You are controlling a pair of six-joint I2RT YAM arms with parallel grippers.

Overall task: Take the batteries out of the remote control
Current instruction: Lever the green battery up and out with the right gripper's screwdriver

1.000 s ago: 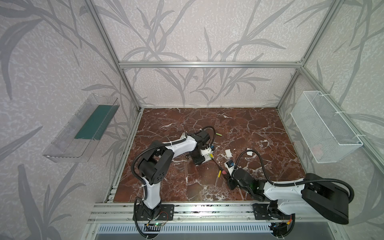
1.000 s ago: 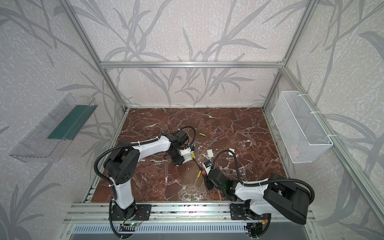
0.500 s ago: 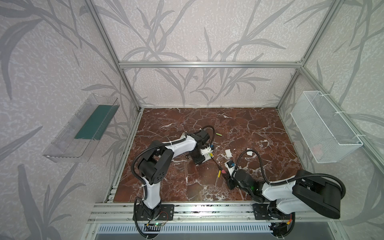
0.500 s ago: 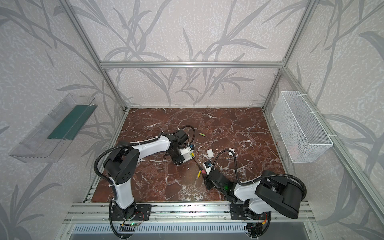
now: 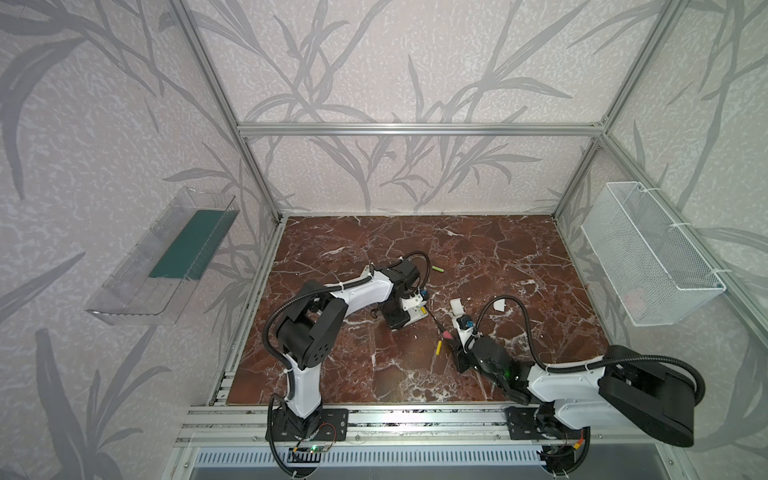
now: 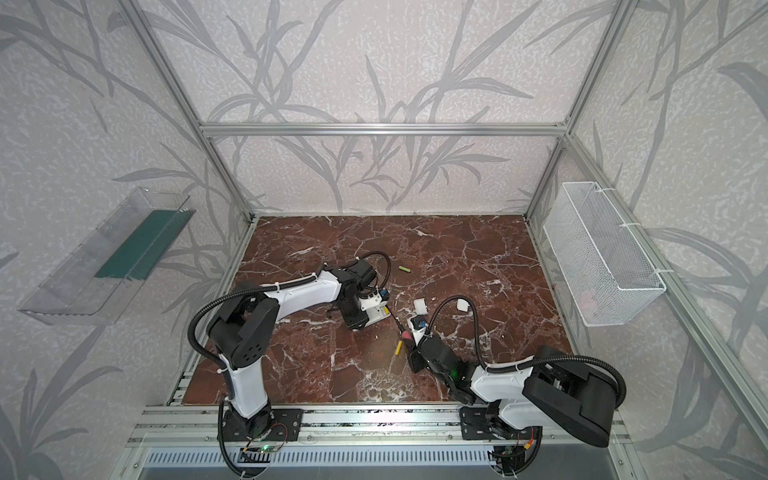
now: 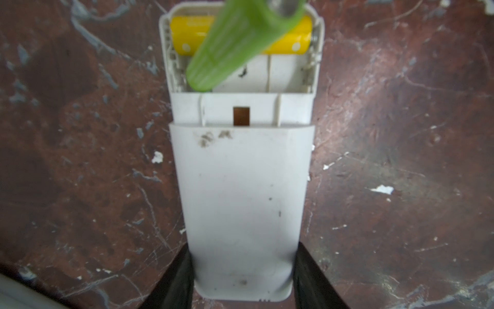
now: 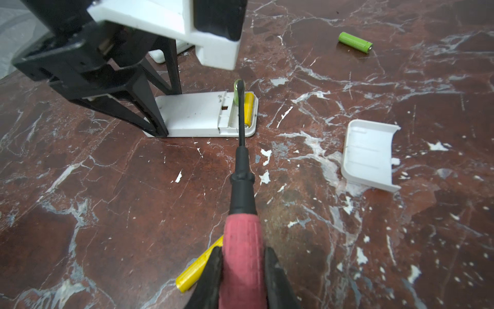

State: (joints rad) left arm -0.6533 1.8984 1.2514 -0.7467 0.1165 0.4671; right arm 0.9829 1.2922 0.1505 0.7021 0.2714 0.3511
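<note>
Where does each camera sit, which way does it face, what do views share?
Top views: high at the front, looking down on the table; both arms visible.
Left wrist: looks down past left gripper clamping the remote; fingers show.
Right wrist: behind right gripper holding the screwdriver, facing the remote.
Wrist views share the tilted green battery.

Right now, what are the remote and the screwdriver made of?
The remote looks like white matte plastic: scuffed, moulded ribs. The screwdriver has a dull red handle, maybe rubbery plastic, and a thin dark shaft, probably metal.
</note>
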